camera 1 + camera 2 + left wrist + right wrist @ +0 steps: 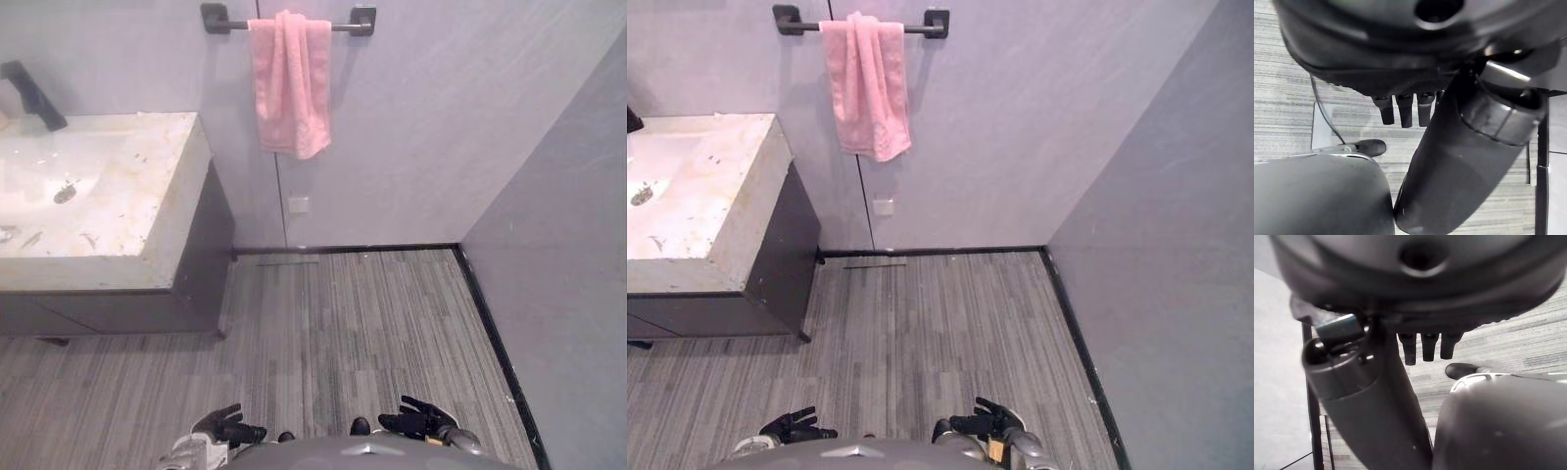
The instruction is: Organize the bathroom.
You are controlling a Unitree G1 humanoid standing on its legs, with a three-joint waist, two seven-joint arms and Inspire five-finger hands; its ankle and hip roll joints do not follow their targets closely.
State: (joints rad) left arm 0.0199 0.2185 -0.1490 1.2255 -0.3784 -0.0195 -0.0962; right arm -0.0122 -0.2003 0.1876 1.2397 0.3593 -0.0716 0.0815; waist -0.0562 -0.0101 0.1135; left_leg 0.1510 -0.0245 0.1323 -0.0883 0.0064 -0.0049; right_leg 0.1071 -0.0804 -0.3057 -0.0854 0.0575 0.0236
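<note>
Well, both of my hands hang low by my sides with nothing in them: my left hand (227, 427) and my right hand (419, 418) each have the fingers loosely relaxed, straight enough in the wrist views that I call them open and empty. Far ahead of both hands, up on the wall, a pink towel (291, 83) is draped over a dark towel bar (286, 20); it hangs bunched and a little uneven, one fold lower than the other. Ahead and off beyond my left hand stands the pale sink vanity (167, 211), with a dark faucet (31, 94) at its back and a few small bits on its top that I cannot make out. The striped floor (343, 323) lies between my hands and the wall. I judge that no tidying step is under way: the towel looks untouched and unstraightened, the vanity top uncleared, so the work is still ahead.
</note>
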